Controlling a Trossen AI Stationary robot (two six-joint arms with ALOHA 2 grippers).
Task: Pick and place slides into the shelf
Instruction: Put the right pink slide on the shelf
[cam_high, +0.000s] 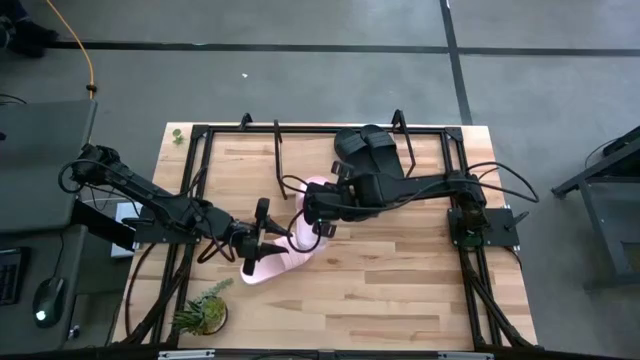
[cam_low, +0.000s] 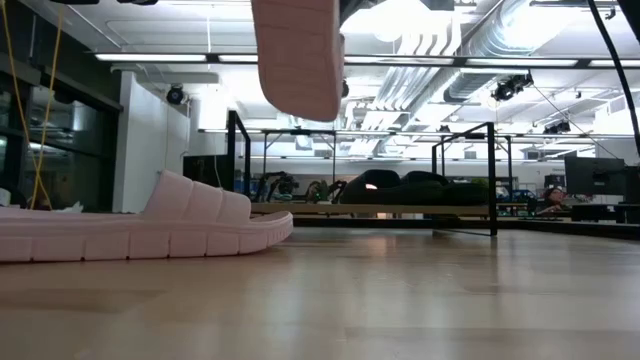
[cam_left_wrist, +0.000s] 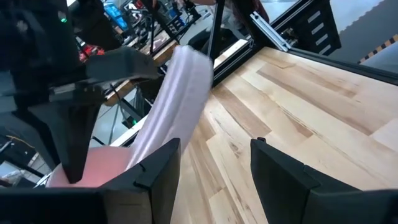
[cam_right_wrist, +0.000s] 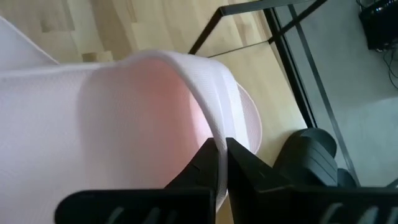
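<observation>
In the low view the lifted pink slide (cam_low: 298, 60) is cut off by the top edge, so whatever holds it is out of sight. The black slides (cam_high: 372, 150) on the shelf (cam_high: 290, 135) can be told apart from above. The slide lying on the bench (cam_low: 140, 228) runs off the left edge.

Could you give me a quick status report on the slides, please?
Right gripper shut on raised pale pink slide. Left gripper open beside second pink slide on table. Black slides shelved.

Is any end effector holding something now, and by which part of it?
Yes. The right end effector holds a pale pink slide by the edge of its wide strap, lifted off the table. The left end effector is open and holds nothing.
</observation>
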